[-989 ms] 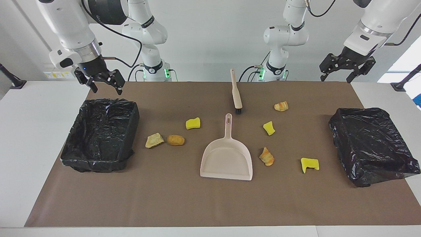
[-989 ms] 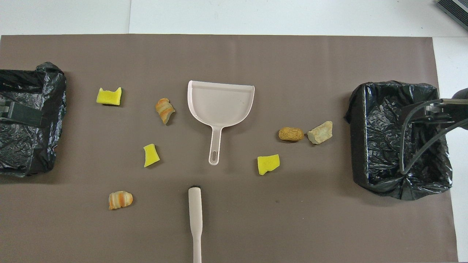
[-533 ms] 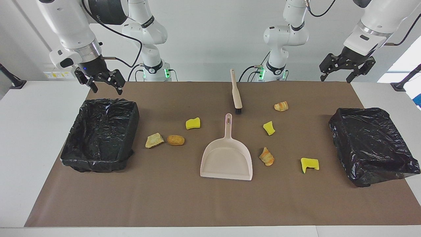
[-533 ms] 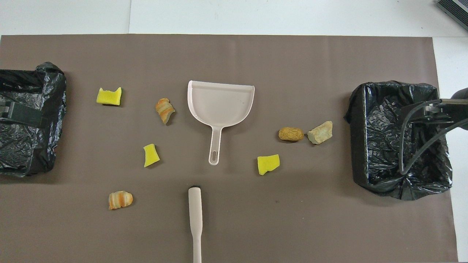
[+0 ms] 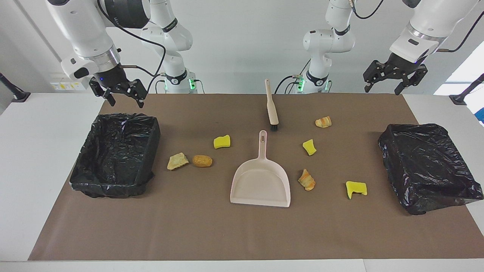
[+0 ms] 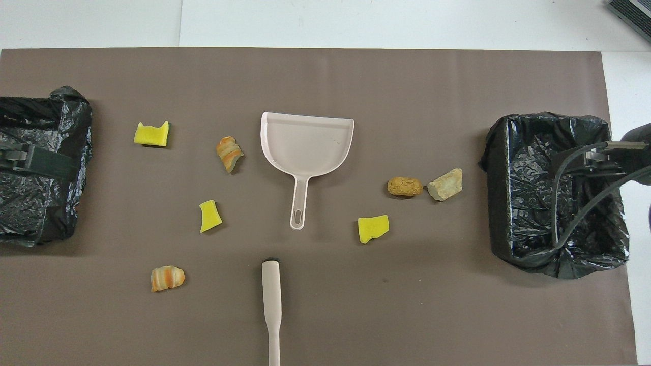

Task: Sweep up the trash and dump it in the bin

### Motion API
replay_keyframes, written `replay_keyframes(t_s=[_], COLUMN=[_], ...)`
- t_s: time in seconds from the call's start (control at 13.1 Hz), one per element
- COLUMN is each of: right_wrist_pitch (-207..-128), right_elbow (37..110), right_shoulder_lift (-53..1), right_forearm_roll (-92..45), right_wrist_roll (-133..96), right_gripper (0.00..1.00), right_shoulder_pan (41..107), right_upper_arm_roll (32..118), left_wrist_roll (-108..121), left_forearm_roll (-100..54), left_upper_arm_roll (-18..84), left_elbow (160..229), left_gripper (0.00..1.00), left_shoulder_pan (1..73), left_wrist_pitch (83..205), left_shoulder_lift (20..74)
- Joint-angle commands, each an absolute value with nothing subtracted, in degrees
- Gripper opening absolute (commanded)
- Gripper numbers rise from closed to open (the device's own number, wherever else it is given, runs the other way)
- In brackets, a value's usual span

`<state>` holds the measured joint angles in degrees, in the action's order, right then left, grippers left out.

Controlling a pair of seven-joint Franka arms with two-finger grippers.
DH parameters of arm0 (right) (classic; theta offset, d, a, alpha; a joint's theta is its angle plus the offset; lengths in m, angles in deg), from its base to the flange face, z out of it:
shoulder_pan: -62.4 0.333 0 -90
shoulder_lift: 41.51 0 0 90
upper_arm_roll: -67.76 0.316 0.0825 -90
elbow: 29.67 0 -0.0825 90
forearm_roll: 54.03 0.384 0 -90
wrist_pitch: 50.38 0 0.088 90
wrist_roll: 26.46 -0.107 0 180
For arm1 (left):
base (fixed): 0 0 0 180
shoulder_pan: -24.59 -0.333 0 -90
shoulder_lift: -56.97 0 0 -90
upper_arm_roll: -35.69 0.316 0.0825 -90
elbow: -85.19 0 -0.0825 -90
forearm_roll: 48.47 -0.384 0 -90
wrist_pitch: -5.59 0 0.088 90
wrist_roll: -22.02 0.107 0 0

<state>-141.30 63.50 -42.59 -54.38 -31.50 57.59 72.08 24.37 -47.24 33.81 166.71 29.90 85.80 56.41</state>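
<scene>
Black left end effector (image 5: 394, 77), right end effector (image 5: 118, 90) high; trash (image 5: 202, 161) unmoved

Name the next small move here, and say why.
Probably the left gripper should drop to the brush handle. Both it and the right gripper hang open and empty, the scraps lie scattered, and the dustpan holds nothing.
</scene>
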Motion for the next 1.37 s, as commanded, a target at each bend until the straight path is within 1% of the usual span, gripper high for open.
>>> replay_keyframes(t_s=[0.0,0.23,0.38,0.61,0.76,0.99,1.14,1.29], right_wrist_pitch=[-138.9,-136.4,-136.4,-136.6,-137.6,-139.9,-142.9,-146.2], right_elbow=[62.9,59.3,58.0,55.7,55.3,55.2,55.5,56.0], right_shoulder_lift=[-42.7,-38.1,-35.5,-30.8,-28.3,-26.2,-25.3,-25.1], right_forearm_roll=[-53.8,-53.9,-54.4,-54.5,-54.6,-54.5,-54.6,-54.5], right_wrist_roll=[-29.4,-28.1,-27.8,-27.8,-27.9,-28.5,-30.7,-34.5], right_gripper=[1.00,1.00,1.00,1.00,1.00,1.00,1.00,1.00], right_shoulder_pan=[57.2,57.2,57.2,57.2,57.3,59.3,60.8,64.3], right_upper_arm_roll=[72.3,73.0,74.3,75.7,76.8,77.3,77.3,77.3], left_wrist_roll=[20.1,14.4,12.1,6.0,2.7,-0.1,-4.8,-5.8], left_forearm_roll=[-46.7,-46.4,-41.5,-39.9,-36.6,-33.4,-32.3,-29.9], left_upper_arm_roll=[30.7,24.2,21.0,14.5,10.7,5.7,1.7,-2.0], left_elbow=[177.4,191.8,198.1,205.1,210.2,217.4,221.7,226.1], left_gripper=[1.00,1.00,1.00,1.00,1.00,1.00,1.00,1.00], left_shoulder_pan=[30.8,30.9,31.2,31.4,31.4,32.9,34.0,34.8], left_wrist_pitch=[88.5,93.5,95.1,96.8,100.1,105.0,109.8,112.6], left_shoulder_lift=[63.6,72.6,75.9,78.2,80.7,83.4,83.3,83.1])
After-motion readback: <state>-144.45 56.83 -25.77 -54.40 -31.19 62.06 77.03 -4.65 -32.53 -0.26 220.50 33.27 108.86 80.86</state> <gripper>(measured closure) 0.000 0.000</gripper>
